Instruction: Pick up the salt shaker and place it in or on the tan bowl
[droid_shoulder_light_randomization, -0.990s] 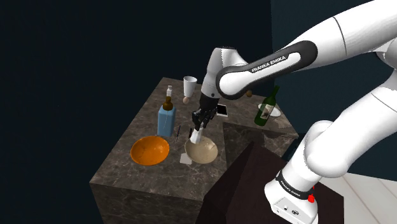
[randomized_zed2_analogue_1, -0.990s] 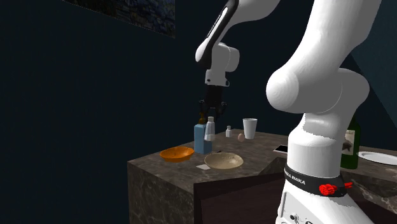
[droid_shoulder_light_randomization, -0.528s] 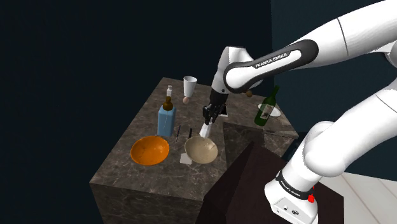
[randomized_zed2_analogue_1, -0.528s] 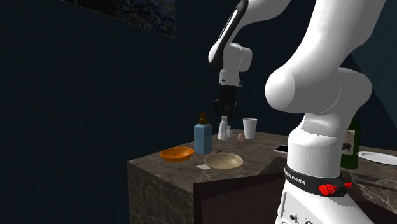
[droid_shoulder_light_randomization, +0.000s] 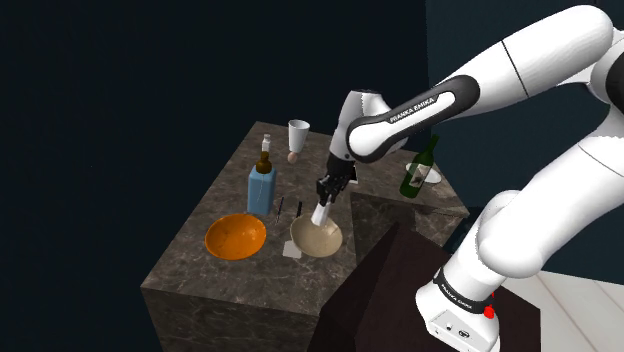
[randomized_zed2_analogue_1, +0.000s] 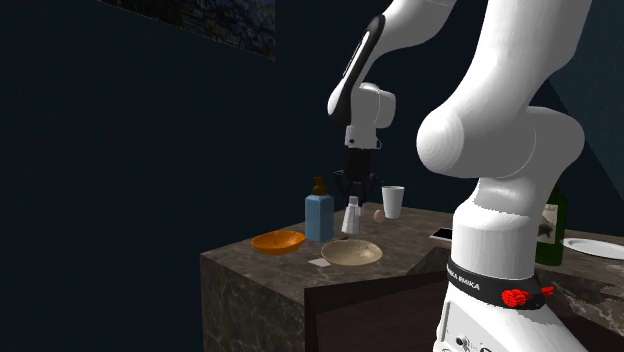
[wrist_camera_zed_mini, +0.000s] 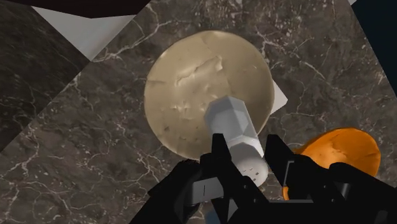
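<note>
The hand (droid_shoulder_light_randomization: 324, 195) is clamped on the white salt shaker (wrist_camera_zed_mini: 235, 130), holding it in the air just above the tan bowl (wrist_camera_zed_mini: 181, 89). That bowl sits near the worktop's (droid_shoulder_light_randomization: 190, 262) stand-side edge, with an orange bowl (droid_shoulder_light_randomization: 235, 236) beside it.

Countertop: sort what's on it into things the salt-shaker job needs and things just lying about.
Job in hand:
salt shaker, clasped in the hand
tan bowl, directly beneath the shaker

Just lying about:
orange bowl
blue bottle
white cup
green bottle
white card beside the tan bowl
</note>
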